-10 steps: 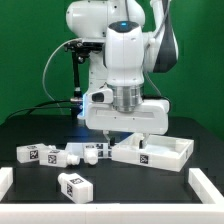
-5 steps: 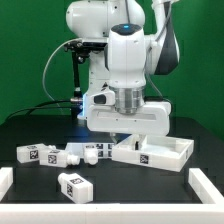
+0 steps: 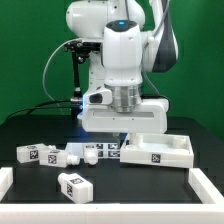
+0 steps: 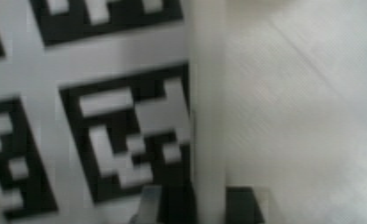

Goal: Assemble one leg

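Several white tagged legs lie on the black table at the exterior view's left: one [image 3: 36,153] far left, one [image 3: 73,184] nearer the front, and small ones [image 3: 88,155] in the middle. My gripper [image 3: 129,137] reaches straight down onto the near-left rim of the large white tray-like panel [image 3: 165,150], away from every leg. In the wrist view the fingers [image 4: 162,207] stand either side of a white wall [image 4: 212,110], so the gripper [image 4: 201,205] is shut on the panel's rim. Blurred black-and-white tags [image 4: 118,120] fill the space beside the wall.
Low white border pieces stand at the front left [image 3: 5,181] and front right [image 3: 207,185] of the table. A flat tagged white piece [image 3: 110,152] lies just left of the panel. Cables and a stand [image 3: 75,70] rise behind against the green backdrop.
The panel has shifted toward the exterior view's right with my gripper on its rim, and its left end now sits farther from the small legs. The legs have not moved.
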Available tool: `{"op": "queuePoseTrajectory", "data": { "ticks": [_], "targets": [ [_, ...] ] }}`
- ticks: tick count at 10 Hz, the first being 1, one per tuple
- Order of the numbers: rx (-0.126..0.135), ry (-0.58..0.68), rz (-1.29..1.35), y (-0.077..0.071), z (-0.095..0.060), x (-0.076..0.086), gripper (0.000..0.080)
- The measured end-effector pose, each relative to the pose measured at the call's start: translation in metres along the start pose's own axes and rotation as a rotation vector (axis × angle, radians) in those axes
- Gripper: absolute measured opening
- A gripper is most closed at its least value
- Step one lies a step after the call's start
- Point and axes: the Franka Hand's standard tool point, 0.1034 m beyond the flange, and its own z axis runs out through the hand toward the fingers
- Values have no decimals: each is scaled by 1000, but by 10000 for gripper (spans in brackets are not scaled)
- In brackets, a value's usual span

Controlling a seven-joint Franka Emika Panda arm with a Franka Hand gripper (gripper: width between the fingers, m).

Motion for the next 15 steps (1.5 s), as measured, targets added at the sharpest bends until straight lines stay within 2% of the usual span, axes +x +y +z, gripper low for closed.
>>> {"op": "queuePoseTrajectory", "data": {
  "ticks": [1,2,3,4,6,7,8,9,10,11,14,15],
  "targets": [
    [11,1,-40,2,-12,19,53],
    [20,-8,-50,6,-23,32,53],
    [23,-35,-60,8,-37,43,53],
    [14,-23,-71,3,-43,52,53],
    [11,-29,-70,6,-37,47,54],
    [8,-36,-84,8,-38,48,54],
    [1,-63,-98,17,-44,57,54],
    [-7,-128,-134,30,-61,78,54],
    [-22,-155,-155,38,-74,110,54],
    [-26,-146,-155,37,-75,132,54],
    [-28,-148,-158,36,-70,129,54],
    [-30,-156,-157,36,-67,133,54]
  ]
}}
